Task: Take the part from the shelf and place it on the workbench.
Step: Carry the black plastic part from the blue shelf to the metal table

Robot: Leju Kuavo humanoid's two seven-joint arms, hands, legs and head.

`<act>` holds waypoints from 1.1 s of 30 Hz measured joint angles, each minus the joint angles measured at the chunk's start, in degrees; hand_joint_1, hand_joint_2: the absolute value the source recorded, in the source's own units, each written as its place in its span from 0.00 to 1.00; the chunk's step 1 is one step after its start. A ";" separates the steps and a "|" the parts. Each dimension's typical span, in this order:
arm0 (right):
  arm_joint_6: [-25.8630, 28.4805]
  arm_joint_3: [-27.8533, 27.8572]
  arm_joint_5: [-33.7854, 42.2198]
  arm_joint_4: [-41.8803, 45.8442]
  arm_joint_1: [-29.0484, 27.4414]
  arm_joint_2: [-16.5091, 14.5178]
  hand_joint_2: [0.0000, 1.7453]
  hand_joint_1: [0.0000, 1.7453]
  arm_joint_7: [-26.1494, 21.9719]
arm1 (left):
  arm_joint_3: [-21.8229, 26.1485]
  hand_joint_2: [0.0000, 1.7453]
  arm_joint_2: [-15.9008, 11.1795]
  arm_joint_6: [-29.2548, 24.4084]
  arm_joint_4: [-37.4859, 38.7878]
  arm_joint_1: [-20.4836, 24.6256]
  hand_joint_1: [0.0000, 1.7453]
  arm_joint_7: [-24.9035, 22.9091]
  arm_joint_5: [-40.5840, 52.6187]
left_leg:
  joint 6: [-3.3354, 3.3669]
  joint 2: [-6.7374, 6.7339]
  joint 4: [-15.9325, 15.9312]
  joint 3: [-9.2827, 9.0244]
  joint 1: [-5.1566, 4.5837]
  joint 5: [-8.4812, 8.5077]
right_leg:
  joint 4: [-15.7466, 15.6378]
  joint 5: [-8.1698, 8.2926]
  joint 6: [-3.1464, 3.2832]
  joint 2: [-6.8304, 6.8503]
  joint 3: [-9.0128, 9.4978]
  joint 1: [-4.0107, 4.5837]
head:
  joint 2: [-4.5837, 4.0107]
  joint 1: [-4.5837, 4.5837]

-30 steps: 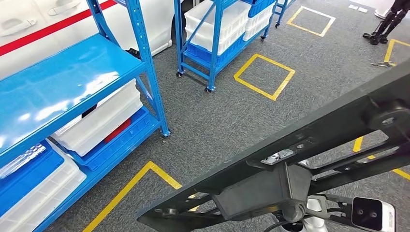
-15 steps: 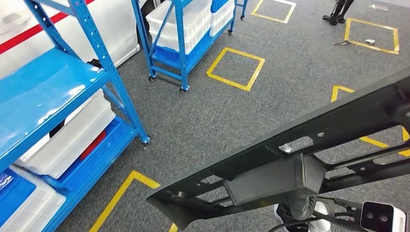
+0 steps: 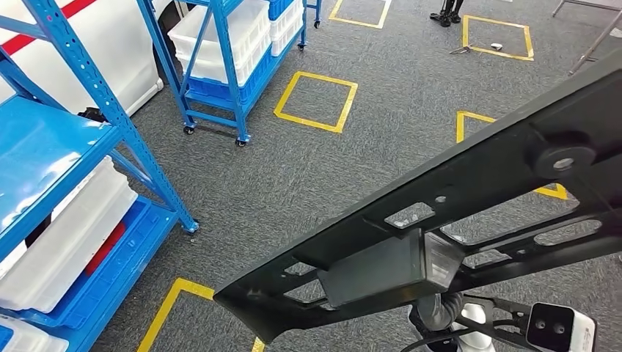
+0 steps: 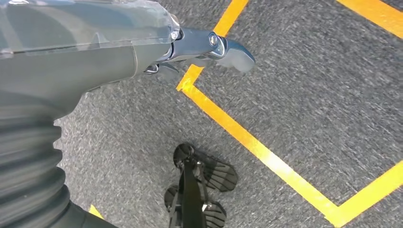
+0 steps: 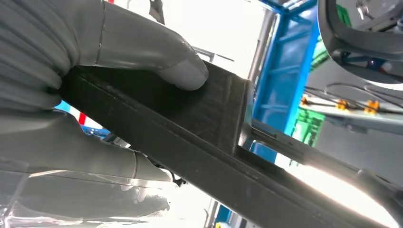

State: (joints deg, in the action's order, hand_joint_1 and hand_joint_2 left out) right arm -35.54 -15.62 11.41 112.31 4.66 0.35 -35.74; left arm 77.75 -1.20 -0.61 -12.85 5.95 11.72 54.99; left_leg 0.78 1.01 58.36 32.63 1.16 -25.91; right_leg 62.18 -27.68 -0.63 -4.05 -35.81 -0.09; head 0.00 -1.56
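Observation:
A long black frame-like part (image 3: 455, 213) with cut-outs and a boxy block under its middle spans the head view from lower left to upper right, held above the grey carpet. In the right wrist view my right hand (image 5: 95, 95) grips the part (image 5: 199, 128), thumb pressed on one face and fingers wrapped beneath. My left hand (image 4: 95, 52) hangs over the floor holding nothing, its thumb (image 4: 228, 47) stretched out.
A blue shelf rack (image 3: 73, 147) with white bins (image 3: 66, 227) stands at the left. A blue wheeled cart (image 3: 220, 66) with white bins is farther back. Yellow taped squares (image 3: 315, 99) mark the carpet. A white car body (image 3: 110, 51) sits behind the rack.
The whole picture has shifted: my view has turned away from the rack, which now lies farther left. The part stays in my right hand, sitting a little higher in the picture.

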 joint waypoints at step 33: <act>8.27 -17.39 -1.09 -7.60 8.05 2.70 1.00 0.99 0.46 | -1.64 1.00 2.56 0.20 0.02 -0.75 0.00 0.33 -1.74 | 0.13 -1.30 -0.76 0.29 -0.08 0.43 | 8.39 -4.48 -0.30 3.03 -4.26 0.07 | 0.00 -0.01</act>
State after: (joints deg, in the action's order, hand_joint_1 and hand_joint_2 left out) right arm -27.28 -33.02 10.32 104.72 12.70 3.05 -35.28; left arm 76.11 1.36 -0.40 -12.83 5.20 12.04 53.25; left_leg 0.90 -0.29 57.60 32.92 1.09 -25.48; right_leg 70.57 -32.16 -0.93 -1.02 -40.07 -0.02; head 0.00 -1.56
